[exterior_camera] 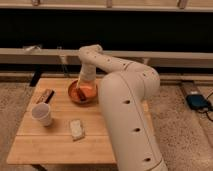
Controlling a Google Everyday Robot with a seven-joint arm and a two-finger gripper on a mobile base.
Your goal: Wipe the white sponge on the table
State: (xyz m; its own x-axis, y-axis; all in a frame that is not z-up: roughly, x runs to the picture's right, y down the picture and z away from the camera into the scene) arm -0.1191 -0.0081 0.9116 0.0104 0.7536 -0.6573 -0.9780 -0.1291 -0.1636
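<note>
While the pincer [86,89] hangs open over the bowl [72,93], the sponge [76,129] lies apart on the bench [60,146], near the cup [42,114]. Best approach: come down squarely over it, grip across its narrow sides, then press flat while sweeping.

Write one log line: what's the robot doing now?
claw: open, above orange bowl | white sponge: untouched on table | wiping: not started

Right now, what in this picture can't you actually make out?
All in the camera view:
- Inside of the orange bowl: the gripper hangs over it, covering it.
- The table, right side: hidden behind the robot's white arm.
- The dark brown bar: too small to identify.
- The blue object on the floor: too blurred.
</note>
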